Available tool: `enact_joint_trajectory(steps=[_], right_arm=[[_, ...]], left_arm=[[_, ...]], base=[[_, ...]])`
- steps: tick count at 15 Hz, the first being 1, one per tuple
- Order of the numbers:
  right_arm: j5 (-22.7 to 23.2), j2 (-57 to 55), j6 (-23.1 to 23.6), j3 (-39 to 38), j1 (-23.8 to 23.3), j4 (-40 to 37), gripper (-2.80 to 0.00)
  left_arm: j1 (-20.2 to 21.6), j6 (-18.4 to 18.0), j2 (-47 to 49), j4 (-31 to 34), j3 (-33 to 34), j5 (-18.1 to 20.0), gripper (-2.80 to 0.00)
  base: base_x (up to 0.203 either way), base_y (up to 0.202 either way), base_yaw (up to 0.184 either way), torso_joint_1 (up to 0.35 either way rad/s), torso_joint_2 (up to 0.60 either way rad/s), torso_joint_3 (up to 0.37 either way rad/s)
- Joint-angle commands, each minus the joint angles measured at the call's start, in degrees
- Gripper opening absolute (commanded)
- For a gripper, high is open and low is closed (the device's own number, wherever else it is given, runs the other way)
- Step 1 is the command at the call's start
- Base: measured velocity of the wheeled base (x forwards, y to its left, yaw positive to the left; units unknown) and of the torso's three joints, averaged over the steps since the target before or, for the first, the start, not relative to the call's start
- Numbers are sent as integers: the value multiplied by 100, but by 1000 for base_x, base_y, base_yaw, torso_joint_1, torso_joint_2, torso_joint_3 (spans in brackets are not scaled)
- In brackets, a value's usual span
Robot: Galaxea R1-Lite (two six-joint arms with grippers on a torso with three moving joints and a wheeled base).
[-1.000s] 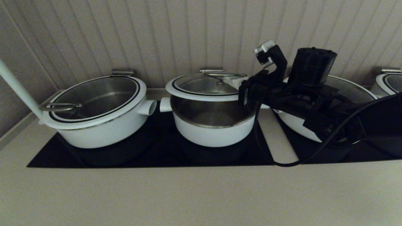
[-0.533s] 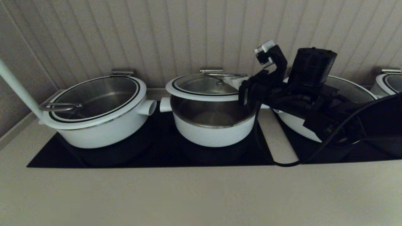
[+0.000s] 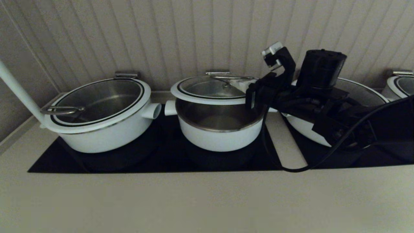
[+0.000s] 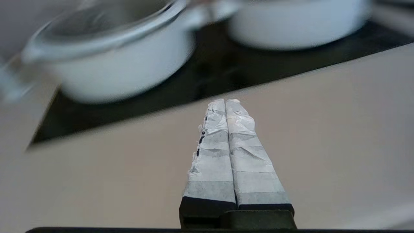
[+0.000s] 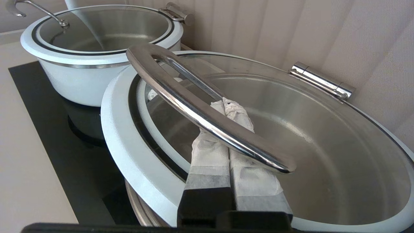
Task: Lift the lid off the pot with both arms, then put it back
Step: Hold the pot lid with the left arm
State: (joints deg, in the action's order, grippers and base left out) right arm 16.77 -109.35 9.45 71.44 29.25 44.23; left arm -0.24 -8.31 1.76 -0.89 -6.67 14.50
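Observation:
The lid point(image 3: 212, 89) hangs tilted above the pot point(image 3: 220, 132), its front edge clear of the steel rim. In the right wrist view, my right gripper point(image 5: 228, 103) is shut, and its white-wrapped fingers pass under the lid's curved steel handle point(image 5: 200, 110), which rests across them. The lid's white rim point(image 5: 119, 123) and the pot's steel edge point(image 5: 139, 207) show below. In the head view the right gripper point(image 3: 241, 84) reaches in from the right. My left gripper point(image 4: 226, 101) is shut and empty over the beige counter, in front of the cooktop, away from the pot point(image 4: 297, 26).
A wider white pot point(image 3: 100, 129) with its own glass lid stands left of the pot, and a long white handle point(image 3: 16, 87) slants past it. Another wide pot point(image 3: 365, 90) sits behind my right arm point(image 3: 310, 97). The black cooktop point(image 3: 161, 158) lies under them, and a ribbed wall stands close behind.

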Motion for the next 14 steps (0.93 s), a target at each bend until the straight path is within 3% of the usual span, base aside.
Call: enact_joint_trajectory(steps=[1,4,6,9,14], right_arm=[[10,-7,4,-6,2,33,-280],[10,-11,4,2,2,33,-280],[10,-16,4,2,2,33,-280],[10,-16,4,2,2,33,-280],[10,-86,13,81,2,25,-280]], left_arm=[[-1,-1,712,-30,-494,434,-280],[-19,62,1698,-177,-1113,976,-280],[-25,159,2410,-680,-1268,1298,-280],[-136,214,3644,-1601,-1396,1453,-280],[-1193,446,5216,-2153,-1604,1501,-280]], base=[[0,0,0,0,0,0],[0,0,0,0,0,0],[0,0,0,0,0,0],[0,0,0,0,0,0],[0,0,0,0,0,0]])
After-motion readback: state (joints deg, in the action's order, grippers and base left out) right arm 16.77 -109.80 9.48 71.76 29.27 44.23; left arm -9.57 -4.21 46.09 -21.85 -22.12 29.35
